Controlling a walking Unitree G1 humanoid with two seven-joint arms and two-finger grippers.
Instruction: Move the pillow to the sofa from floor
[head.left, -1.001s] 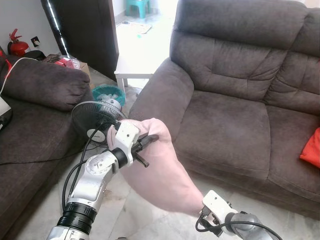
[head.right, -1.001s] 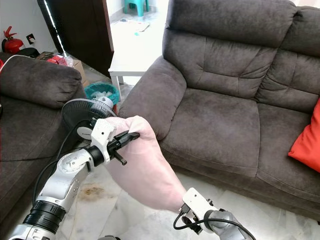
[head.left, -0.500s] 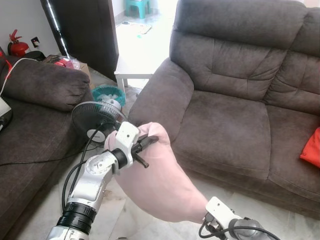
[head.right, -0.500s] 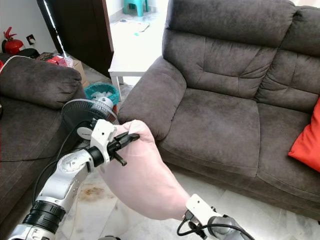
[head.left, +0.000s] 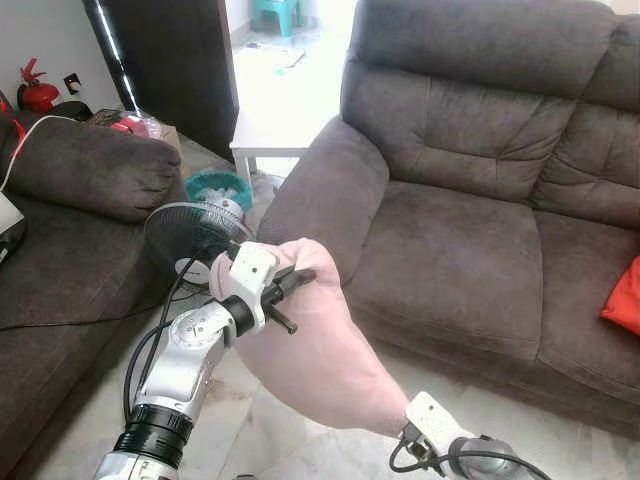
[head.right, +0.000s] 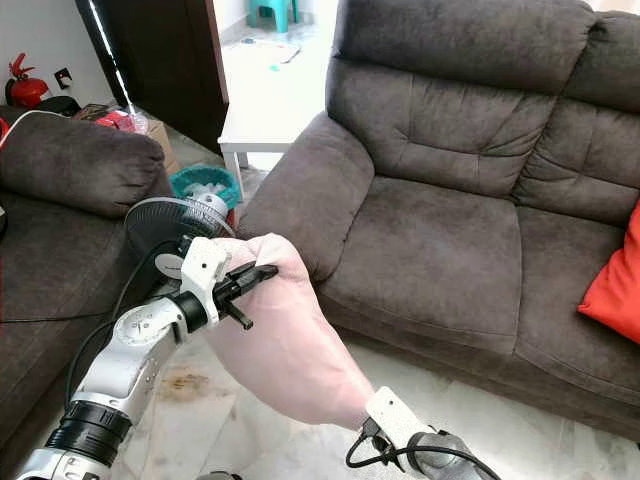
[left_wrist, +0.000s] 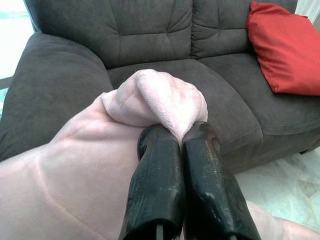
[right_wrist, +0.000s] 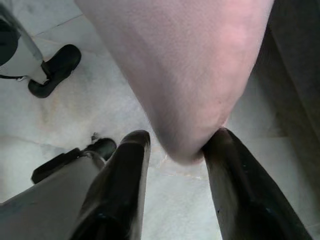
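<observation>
A pale pink pillow (head.left: 320, 345) hangs above the floor, held by my left gripper in front of the dark brown sofa (head.left: 450, 240). My left gripper (head.left: 296, 279) is shut on the pillow's upper corner; the left wrist view has its black fingers (left_wrist: 157, 170) pinching the plush fold, with the sofa seat just beyond. My right gripper (right_wrist: 180, 135) is low near the picture's bottom edge, and its two fingers (right_wrist: 125, 170) are open around the pillow's lower corner above the tiled floor.
A red cushion (head.left: 625, 295) lies at the sofa's right end. A black standing fan (head.left: 190, 235) and its cable sit beside my left arm. A second brown sofa (head.left: 70, 250) is on the left, with a teal basket (head.left: 215, 187) and a white table (head.left: 265, 130) behind.
My right gripper and the pillow's lower end have sunk a little. The left gripper has kept its place and its hold on the top corner.
</observation>
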